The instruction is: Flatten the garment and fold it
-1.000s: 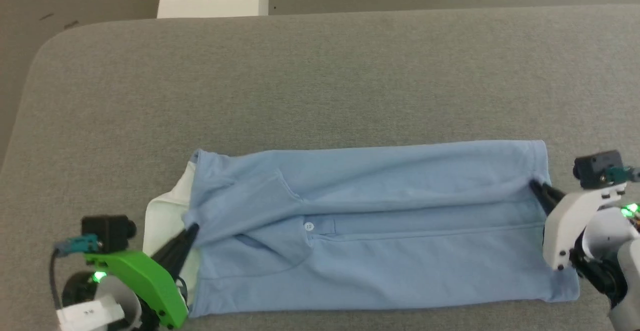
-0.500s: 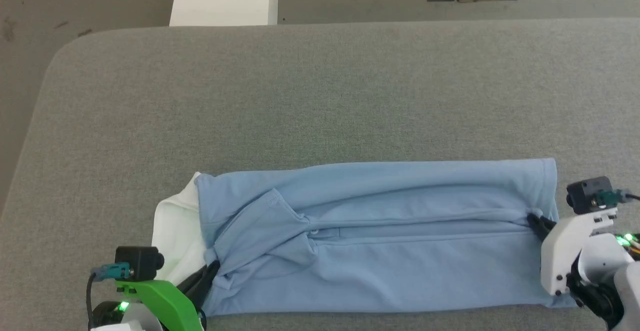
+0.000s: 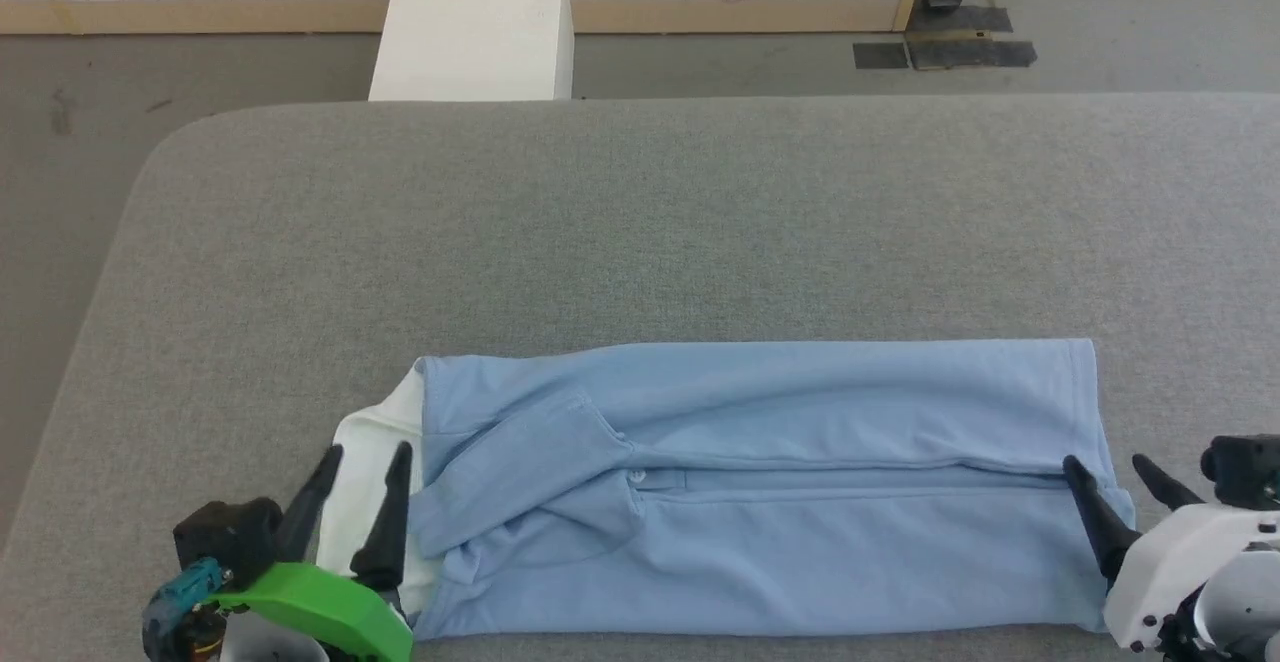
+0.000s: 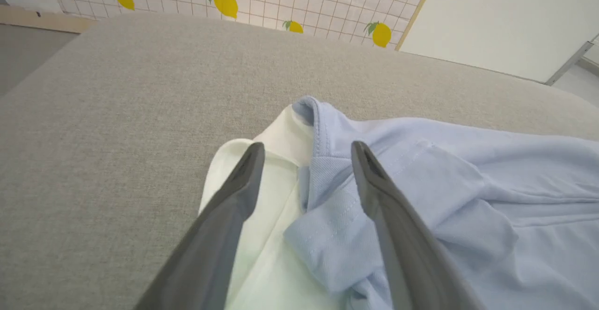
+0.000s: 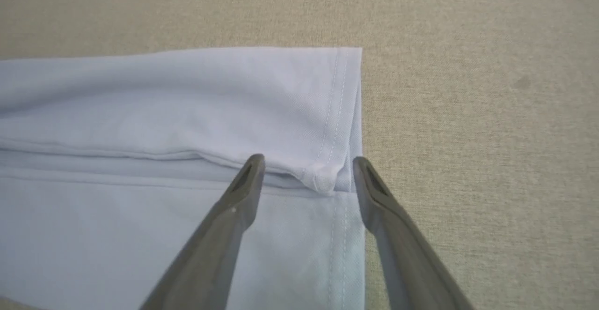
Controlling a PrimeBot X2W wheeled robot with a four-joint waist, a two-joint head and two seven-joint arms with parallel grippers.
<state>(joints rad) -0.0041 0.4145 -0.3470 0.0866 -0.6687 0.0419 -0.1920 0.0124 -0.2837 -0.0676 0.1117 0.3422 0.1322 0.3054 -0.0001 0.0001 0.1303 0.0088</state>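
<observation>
The light blue polo shirt (image 3: 780,502) lies folded lengthwise into a long band near the table's front edge, its white collar (image 3: 365,462) poking out at the left end. One sleeve (image 3: 520,487) is folded across the chest beside a button (image 3: 637,478). My left gripper (image 3: 362,457) stands open over the collar, and the left wrist view shows its fingers straddling the collar edge (image 4: 299,146). Over the hem (image 3: 1095,422) at the right end my right gripper (image 3: 1105,464) is open; the hem's fold corner (image 5: 323,179) sits between its fingers.
The grey fabric table (image 3: 640,222) stretches far behind the shirt. Beyond its far edge stand a white box (image 3: 470,27), a wooden-framed grid panel with lemon prints (image 4: 224,1) and grey floor (image 3: 1100,52).
Both grippers have opened and let go of the shirt, which now lies flatter on the table. The head camera has tilted up, showing more floor and the grid panel.
</observation>
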